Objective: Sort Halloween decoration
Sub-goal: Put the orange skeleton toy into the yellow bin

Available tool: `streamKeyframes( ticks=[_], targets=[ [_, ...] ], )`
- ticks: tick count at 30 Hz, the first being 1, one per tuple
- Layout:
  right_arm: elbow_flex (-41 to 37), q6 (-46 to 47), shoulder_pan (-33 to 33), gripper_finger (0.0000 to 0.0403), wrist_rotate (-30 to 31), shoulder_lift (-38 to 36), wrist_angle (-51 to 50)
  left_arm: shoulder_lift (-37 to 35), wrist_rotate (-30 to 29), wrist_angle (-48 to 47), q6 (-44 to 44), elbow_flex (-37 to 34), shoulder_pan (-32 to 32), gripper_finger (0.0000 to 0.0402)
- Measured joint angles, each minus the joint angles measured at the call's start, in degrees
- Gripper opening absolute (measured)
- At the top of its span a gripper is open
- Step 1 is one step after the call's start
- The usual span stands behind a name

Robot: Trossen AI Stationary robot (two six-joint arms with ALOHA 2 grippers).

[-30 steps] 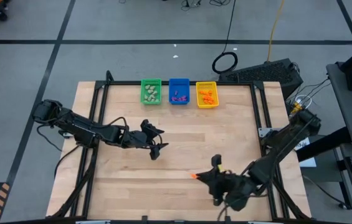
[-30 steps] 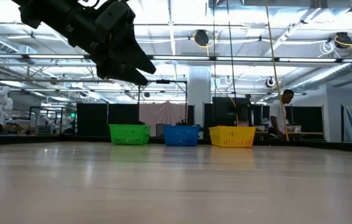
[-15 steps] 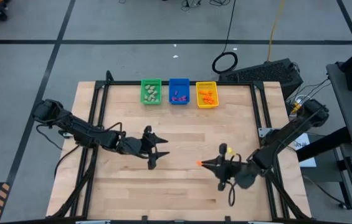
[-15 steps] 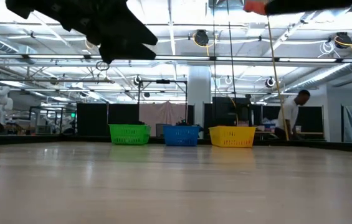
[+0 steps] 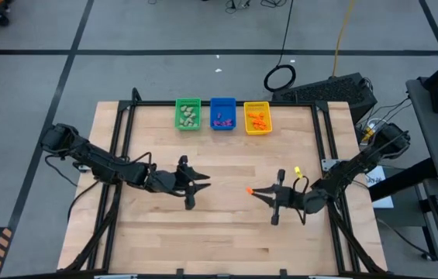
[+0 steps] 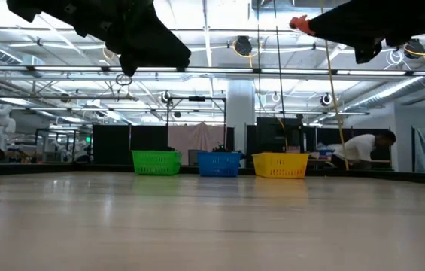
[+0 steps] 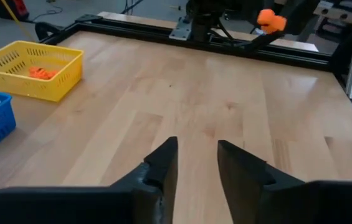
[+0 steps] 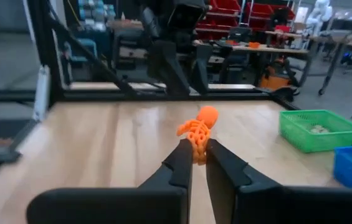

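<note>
A small orange skeleton trinket [image 8: 199, 132] of the Halloween decoration is held above the table's middle right, with my right gripper [image 8: 199, 153] shut on it. The same trinket shows as an orange dot [image 5: 249, 190] in the high view and far off [image 7: 270, 20] in the left wrist view. My left gripper [image 7: 197, 163] hangs over the table's middle left, facing the right one. It is open with nothing between its fingers. More trinkets lie in the green bin [image 5: 188, 114], the blue bin [image 5: 222, 113] and the yellow bin [image 5: 256, 118]. My right gripper pinches the skeleton's lower end [image 8: 198, 147] between its two fingertips. The fingers lie about level and point toward the table's left. The skeleton's body and round head [image 8: 207, 114] stick out beyond the fingertips, lifted clear of the table.
The three bins stand in a row at the table's far edge, seen in the low view as the green bin [image 6: 156, 162], the blue bin [image 6: 220, 163] and the yellow bin [image 6: 280, 165]. A black frame borders the table [image 5: 226, 232]. A person [image 6: 359, 148] bends over in the room behind.
My right gripper has carried the orange skeleton from near the table's front edge toward the far edge. It has tipped to level and now points toward the table's left. The trinket has stayed between its fingers, clear of the table.
</note>
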Motion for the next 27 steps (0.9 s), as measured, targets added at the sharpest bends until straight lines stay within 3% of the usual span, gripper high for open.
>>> streamKeyframes(
  ticks=[4,13,22,27],
  targets=[
    [0.00,3.97,-0.31,0.0018,-1.49,0.02,2.51,0.02,-0.47,0.51,0.86,0.00,-0.71,0.0086],
    [0.00,3.69,-0.74,0.0018,-1.40,0.02,3.44,0.01,-0.43,0.86,3.16,0.00,-2.88,0.0005],
    [0.00,0.09,-0.79,0.0018,-1.40,0.02,2.64,0.02,-0.46,1.38,4.60,0.00,-3.35,0.0001],
    [0.00,-8.05,-0.79,0.0018,-1.38,0.04,2.19,0.02,-0.46,1.38,4.56,0.00,-3.35,0.0001]
  ],
)
